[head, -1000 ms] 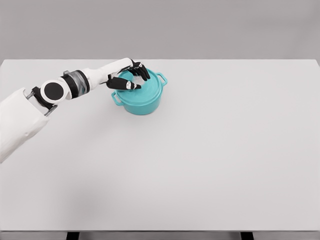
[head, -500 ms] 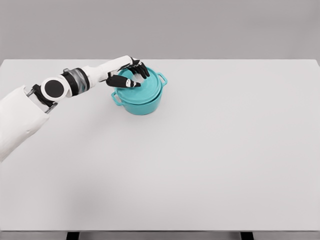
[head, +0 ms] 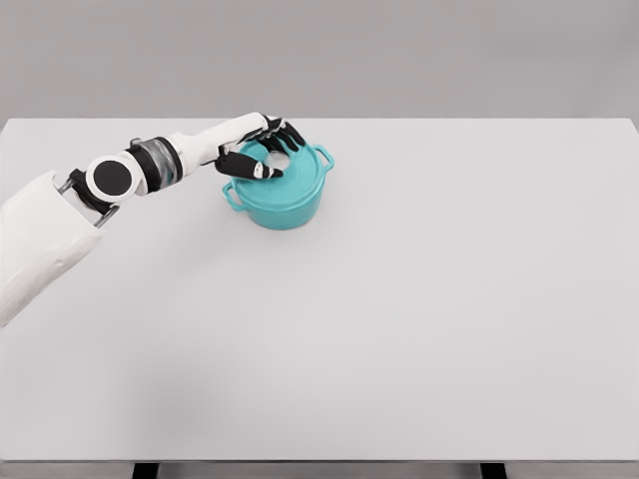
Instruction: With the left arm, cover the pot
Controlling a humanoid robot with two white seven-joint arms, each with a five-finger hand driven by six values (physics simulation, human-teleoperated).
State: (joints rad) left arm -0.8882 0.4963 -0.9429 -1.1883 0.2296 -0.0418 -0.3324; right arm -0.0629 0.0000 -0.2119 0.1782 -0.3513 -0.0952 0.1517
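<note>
Nearest to the camera lies a wide stretch of the white table (head: 399, 339), its front edge running along the bottom with two dark legs just showing beneath it. From the lower left the robot's left arm (head: 60, 225) comes in, a bulky white upper section first, then a round joint with a black disc, then a banded black and grey cuff, and after it a slimmer white forearm reaching up and to the right across the table.

At the end of that forearm the left hand (head: 262, 152) sits over the teal pot (head: 283, 196), which stands upright on the table in the far left part of the surface, well short of the back edge. The pot has two small loop handles, one toward the front left and one at the back right. The lid (head: 300, 172), the same teal, lies flat on the pot's rim. The black fingers (head: 250, 167) are curled down around a pale knob at the lid's centre, the thumb on the near side and the other fingers on the far side; whether they press it or only ring it I cannot tell.

Behind the table there is only a plain grey wall (head: 419, 60).
</note>
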